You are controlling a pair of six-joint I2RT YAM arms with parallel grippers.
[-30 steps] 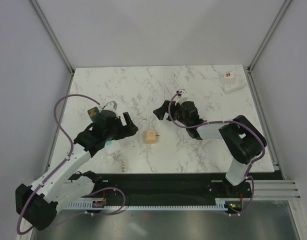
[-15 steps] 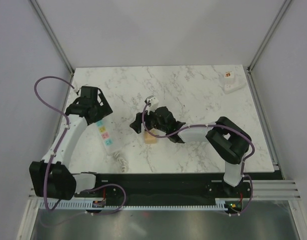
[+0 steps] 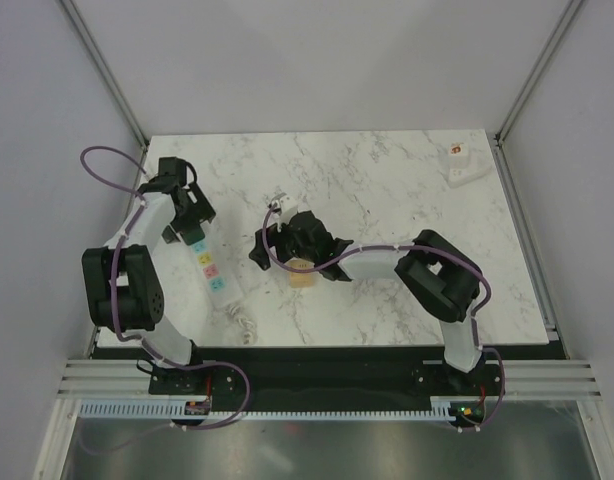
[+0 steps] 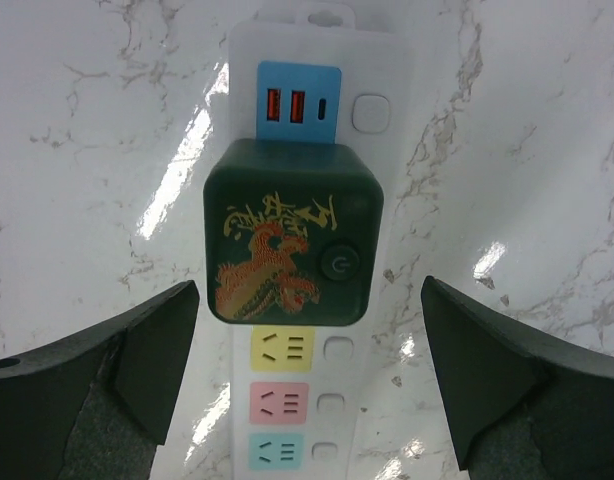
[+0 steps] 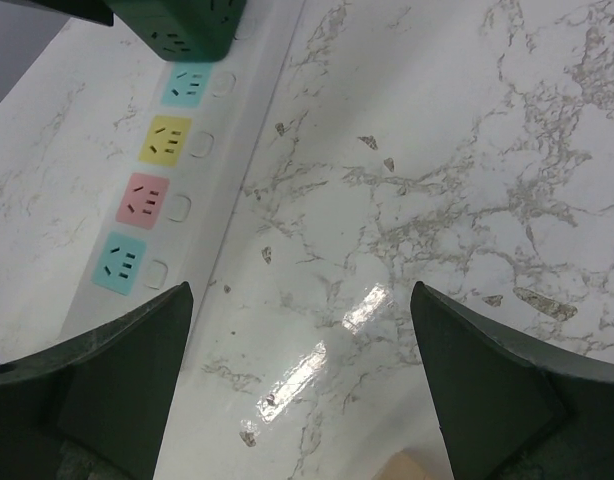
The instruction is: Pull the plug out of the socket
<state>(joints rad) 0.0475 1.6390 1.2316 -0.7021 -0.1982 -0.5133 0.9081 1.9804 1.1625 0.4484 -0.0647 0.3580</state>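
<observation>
A dark green cube plug (image 4: 292, 235) with an orange dragon print sits plugged into a white power strip (image 4: 307, 60), just below the strip's blue USB panel. My left gripper (image 4: 307, 385) hovers above the strip, open and empty, its fingers (image 4: 117, 370) wide on either side and just short of the plug. In the top view the left gripper (image 3: 182, 215) covers the plug, and the strip (image 3: 211, 270) shows below it. My right gripper (image 3: 262, 245) is open and empty, right of the strip. In the right wrist view, the right gripper (image 5: 302, 385) sees the strip (image 5: 152, 200) and plug (image 5: 182, 25) at upper left.
A tan block (image 3: 302, 275) lies on the marble table just right of the right gripper; its corner shows in the right wrist view (image 5: 412, 468). A small white object (image 3: 465, 165) sits at the back right corner. The strip's cable (image 3: 242, 318) coils near the front edge.
The left arm has swung back and left, ending over the plug end of the strip. The right gripper has moved left past the tan block toward the strip. Both stay open.
</observation>
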